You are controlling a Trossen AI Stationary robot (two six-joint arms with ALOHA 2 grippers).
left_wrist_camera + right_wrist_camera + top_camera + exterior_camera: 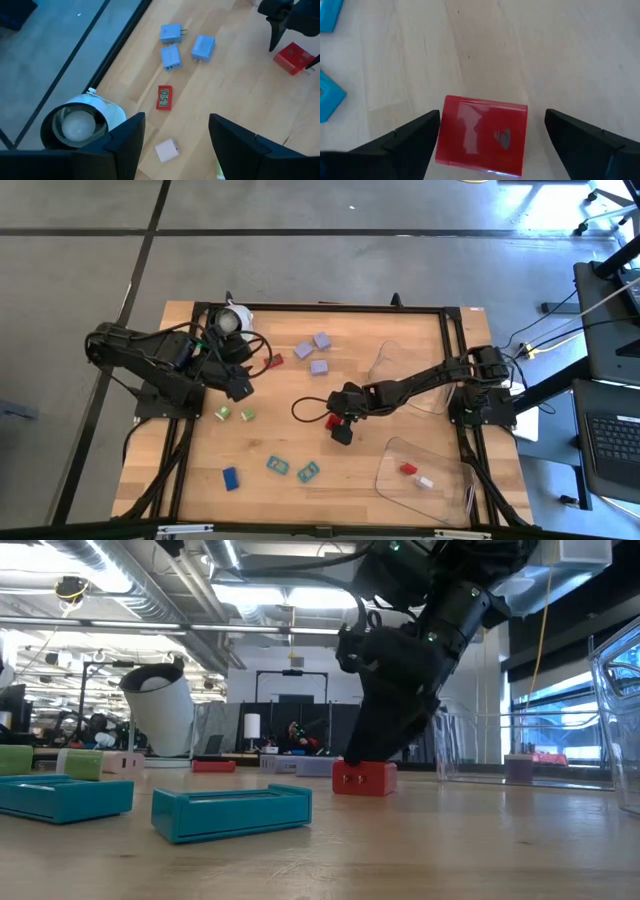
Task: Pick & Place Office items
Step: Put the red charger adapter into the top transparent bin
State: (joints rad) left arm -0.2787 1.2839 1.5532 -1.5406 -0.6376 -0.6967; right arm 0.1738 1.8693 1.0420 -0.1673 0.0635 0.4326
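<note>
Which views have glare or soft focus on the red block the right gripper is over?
Right wrist view: pale reflections streak the red block between the open fingers of the right gripper, edges a bit soft. Low view: bright ceiling lights behind leave the arm dark, block readable, teal clip up close slightly soft. High view: even light, no glare on the table.

robotics lab / open industrial workspace. low view shows exposed ceiling ducts [150, 590], strip lights [280, 595] and equipment racks [295, 710] far behind the wooden table [480, 850]. high view: grey concrete floor [320, 270] with dark seams, black frame [320, 308] around the table, a laptop [612, 445] on a side desk, office chair base [600, 210].
</note>
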